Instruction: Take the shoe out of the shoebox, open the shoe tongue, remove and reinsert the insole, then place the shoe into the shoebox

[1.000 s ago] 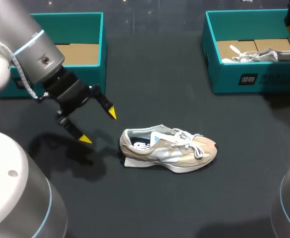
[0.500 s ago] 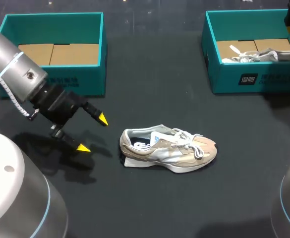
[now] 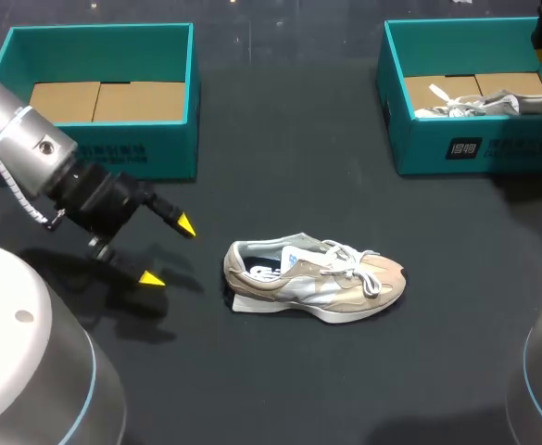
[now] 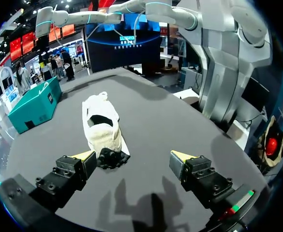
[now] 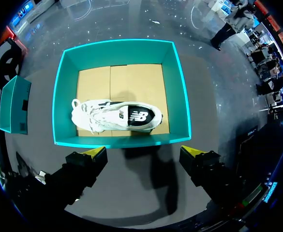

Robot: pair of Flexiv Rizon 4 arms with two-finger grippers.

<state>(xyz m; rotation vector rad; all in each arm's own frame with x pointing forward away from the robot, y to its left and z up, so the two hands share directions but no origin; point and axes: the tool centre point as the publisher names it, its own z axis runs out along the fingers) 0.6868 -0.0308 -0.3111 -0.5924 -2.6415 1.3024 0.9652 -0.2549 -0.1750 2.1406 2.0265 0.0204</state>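
Your shoe [image 3: 315,281] stands on its sole near the middle of the table [image 3: 280,389], outside both boxes, with its heel toward the left edge and its toe toward the right. This leaves the collar facing up, so you can reach the tongue and insole from above.

The upper is beige, made of soft-looking panels over a pale, chunky sole, with white laces and a dark lining.

The left gripper [image 3: 168,251] hangs low over the table near the heel without touching it. Its fingers are spread wide and hold nothing. From there it looks placed to steady the heel.

The left box [image 3: 104,153], at the far left corner, is teal card with a bare brown floor. You will probably return the shoe there.

The right box [image 3: 456,148], at the far right corner, holds a second shoe [image 3: 493,104], white and standing on its sole. The right gripper [image 5: 143,151] hovers above that box's wall, fingers apart and empty.
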